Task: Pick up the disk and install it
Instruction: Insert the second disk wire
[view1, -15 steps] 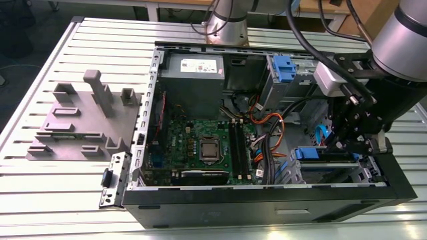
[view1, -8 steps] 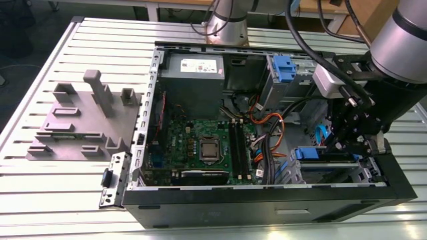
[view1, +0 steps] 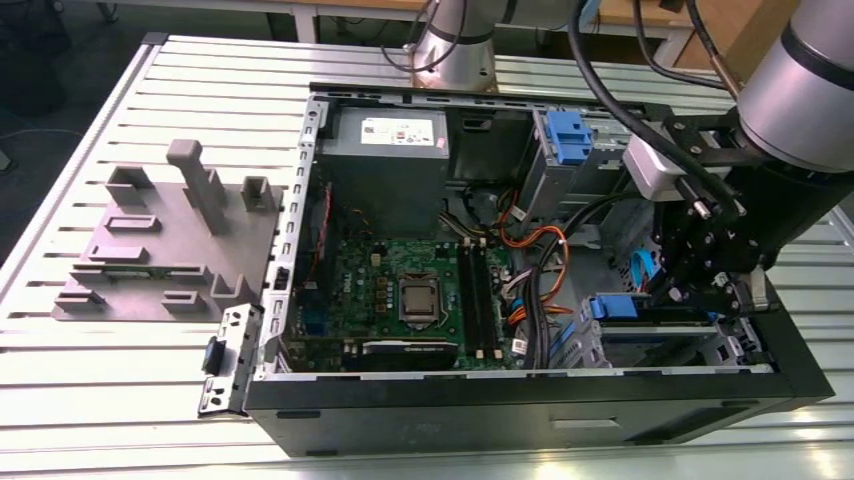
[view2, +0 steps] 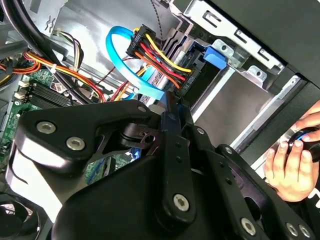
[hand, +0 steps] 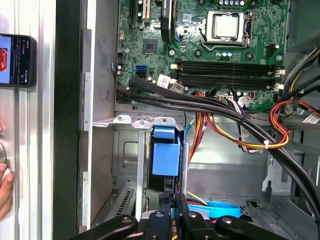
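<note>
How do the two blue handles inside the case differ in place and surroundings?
One blue handle sits in the far bay beside the grey power supply, well away from the gripper. The other blue handle sits in the lower drive cage, close under the gripper. Both are blue plastic and sit in metal bays.

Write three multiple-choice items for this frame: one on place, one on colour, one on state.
1. Where is the gripper?
A. over the grey block
B. inside the computer case, at the drive bay
C. above the table edge

2. What colour is the disk's handle?
A. blue
B. red
C. green

3. What is the state of the computer case?
A. closed
B. standing upright
C. open, on its side

Answers:
1 B, the exterior view shows it down in the bay corner.
2 A, blue plastic shows in the first wrist view.
3 C, the circuit board lies exposed.
</note>
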